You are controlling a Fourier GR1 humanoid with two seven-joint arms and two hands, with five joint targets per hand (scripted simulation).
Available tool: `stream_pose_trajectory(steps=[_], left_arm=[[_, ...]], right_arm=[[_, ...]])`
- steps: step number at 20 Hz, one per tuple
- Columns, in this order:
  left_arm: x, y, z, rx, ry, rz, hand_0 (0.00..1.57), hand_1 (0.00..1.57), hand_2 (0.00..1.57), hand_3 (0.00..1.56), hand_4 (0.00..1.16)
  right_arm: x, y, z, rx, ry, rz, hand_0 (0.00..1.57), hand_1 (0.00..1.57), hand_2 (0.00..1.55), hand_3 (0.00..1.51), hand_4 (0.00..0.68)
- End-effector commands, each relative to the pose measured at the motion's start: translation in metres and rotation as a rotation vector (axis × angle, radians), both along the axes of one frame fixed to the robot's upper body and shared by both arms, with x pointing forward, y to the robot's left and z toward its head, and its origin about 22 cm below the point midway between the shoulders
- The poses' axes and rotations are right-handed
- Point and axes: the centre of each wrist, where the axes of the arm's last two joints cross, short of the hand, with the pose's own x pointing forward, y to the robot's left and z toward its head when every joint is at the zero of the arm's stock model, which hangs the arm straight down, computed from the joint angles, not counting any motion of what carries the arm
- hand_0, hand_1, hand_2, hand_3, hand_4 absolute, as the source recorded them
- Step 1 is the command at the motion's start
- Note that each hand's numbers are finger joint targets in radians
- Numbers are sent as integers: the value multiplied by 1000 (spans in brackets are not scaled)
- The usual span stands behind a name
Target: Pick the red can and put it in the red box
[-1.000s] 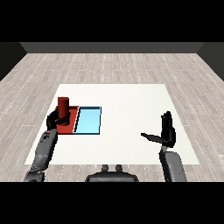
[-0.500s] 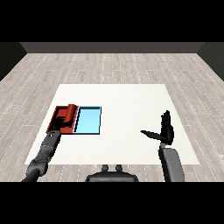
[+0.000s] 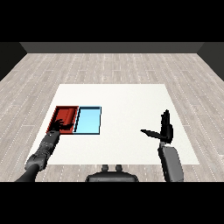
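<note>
You cannot make out the red can apart from the red tray (image 3: 65,114): its colour merges with the tray floor. The left robot hand (image 3: 61,126) covers the tray's near edge, and whether its fingers are curled is too small to tell. Both forearms are cut off below.

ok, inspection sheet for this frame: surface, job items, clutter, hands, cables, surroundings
Surface: white table, flat.
Job's things: red tray and light blue tray side by side at the table's left; the red can cannot be told apart from the red tray.
Clutter: nothing seen.
Hands: left hand at the red tray's near edge, fingers unclear; right hand raised, fingers straight, thumb out, holding nothing.
Cables: nothing seen.
Surroundings: grey plank floor, dark wall behind.
</note>
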Motion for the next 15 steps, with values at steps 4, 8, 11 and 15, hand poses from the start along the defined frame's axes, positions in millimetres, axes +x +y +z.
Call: stream_pose_trajectory(steps=[4, 8, 11, 15], left_arm=[[-21, 32, -1, -96, -154, 23, 0, 0, 0, 0, 0], [-1, 27, 20, -110, -480, 14, 0, 0, 0, 0, 0], [28, 10, 52, -255, -882, -81, 0, 0, 0, 0, 0], [27, -17, 44, -359, -1093, -252, 0, 0, 0, 0, 0]], right_arm=[[-16, -5, 14, -3, -24, 18, 0, 0, 0, 0, 0], [-15, 6, 30, 15, -63, 35, 0, 0, 0, 0, 0], [-12, 5, 27, -8, -74, 91, 0, 0, 0, 0, 0], [-13, 25, 43, 61, -124, 213, 0, 0, 0, 0, 0]])
